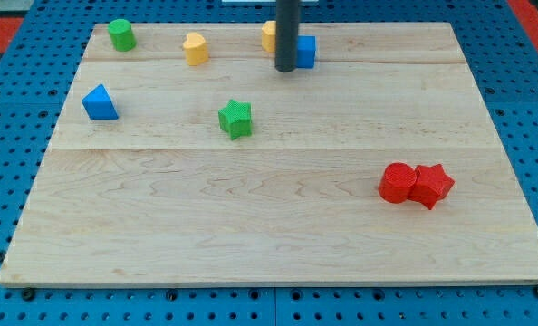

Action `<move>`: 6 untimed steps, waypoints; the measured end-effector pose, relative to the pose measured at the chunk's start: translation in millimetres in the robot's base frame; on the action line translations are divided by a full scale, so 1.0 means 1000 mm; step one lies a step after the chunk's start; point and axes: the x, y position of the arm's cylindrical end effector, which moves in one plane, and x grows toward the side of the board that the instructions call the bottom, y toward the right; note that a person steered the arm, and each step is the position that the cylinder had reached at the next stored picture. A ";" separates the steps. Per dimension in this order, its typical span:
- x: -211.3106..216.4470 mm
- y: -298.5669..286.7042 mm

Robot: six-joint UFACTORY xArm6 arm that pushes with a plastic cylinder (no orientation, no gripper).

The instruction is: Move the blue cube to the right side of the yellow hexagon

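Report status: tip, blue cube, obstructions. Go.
My tip at blue cube's left edge, between it and yellow hexagon. Cube sits right of hexagon. Nothing else close.

A lab or test bench: a pale wooden board (278,226) lies on a blue perforated base plate (15,100) (rows of evenly spaced holes), with small coloured plastic blocks scattered on it.
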 end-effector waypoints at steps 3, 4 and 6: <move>-0.029 0.117; -0.030 0.137; -0.034 0.083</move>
